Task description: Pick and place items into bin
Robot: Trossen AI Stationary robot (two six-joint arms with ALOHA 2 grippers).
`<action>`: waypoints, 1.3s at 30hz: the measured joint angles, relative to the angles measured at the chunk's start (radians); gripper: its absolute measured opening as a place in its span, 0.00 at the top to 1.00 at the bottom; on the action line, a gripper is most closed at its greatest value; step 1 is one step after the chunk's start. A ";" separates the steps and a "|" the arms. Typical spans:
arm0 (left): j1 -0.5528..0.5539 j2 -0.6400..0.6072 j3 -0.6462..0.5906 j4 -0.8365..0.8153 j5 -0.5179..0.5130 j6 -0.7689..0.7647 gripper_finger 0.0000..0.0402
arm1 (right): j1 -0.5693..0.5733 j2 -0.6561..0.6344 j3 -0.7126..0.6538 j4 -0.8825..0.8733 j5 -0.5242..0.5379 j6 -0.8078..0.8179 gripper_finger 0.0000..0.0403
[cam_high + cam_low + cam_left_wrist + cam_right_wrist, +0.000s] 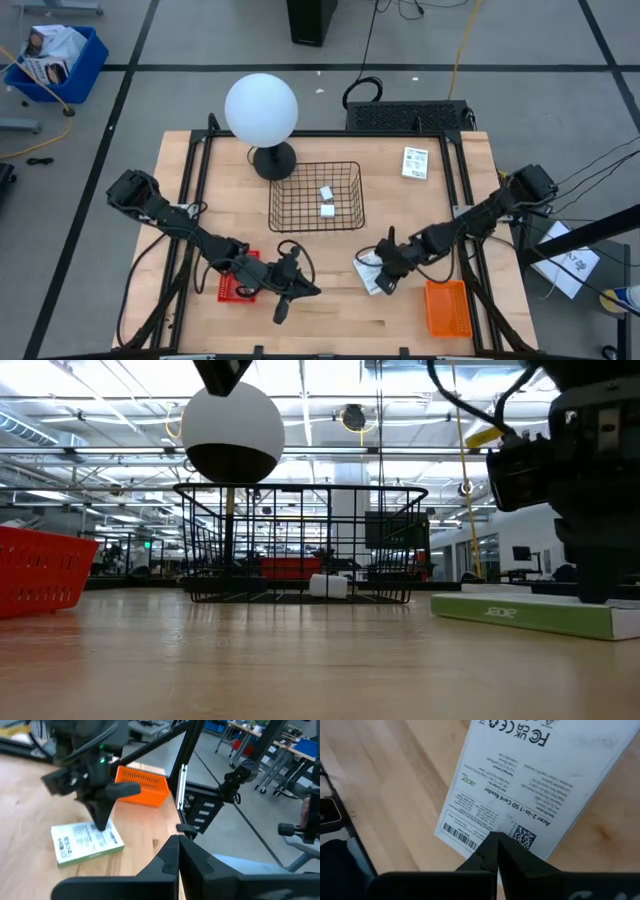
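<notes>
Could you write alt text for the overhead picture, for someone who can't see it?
Two dark robot arms reach over a wooden table toward a black wire basket holding two small white blocks. A white globe lamp stands behind it.

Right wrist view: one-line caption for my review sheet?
Shut right gripper pressing its tips onto a white printed packet lying flat on the wooden table.

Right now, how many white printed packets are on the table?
2. One packet lies at the far right corner, beside the wire bin. The other is under the right claw, near the orange tray.
</notes>
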 joint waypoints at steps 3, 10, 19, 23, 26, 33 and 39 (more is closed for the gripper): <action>-0.002 0.000 0.000 -0.040 0.000 -0.049 0.97 | 0.024 0.018 0.000 0.063 0.032 0.012 1.00; -0.008 0.000 0.000 -0.078 -0.001 -0.091 0.97 | 0.028 0.073 -0.002 0.275 0.040 -0.085 1.00; -0.027 0.032 0.000 -0.089 -0.005 -0.103 0.99 | 0.052 0.070 0.021 0.372 0.076 -0.159 1.00; -0.027 0.100 0.000 -0.069 -0.016 -0.134 0.99 | 0.079 0.070 0.077 0.236 0.128 -0.177 1.00; -0.013 0.154 0.000 -0.029 -0.032 -0.159 0.99 | 0.097 0.069 0.139 0.071 0.179 -0.177 1.00; 0.038 0.277 0.047 -0.005 -0.026 -0.207 0.99 | 0.109 0.068 0.212 -0.167 0.258 -0.144 1.00; 0.069 0.412 0.229 -0.156 0.031 -0.206 0.99 | 0.111 0.068 0.211 -0.350 0.300 -0.038 1.00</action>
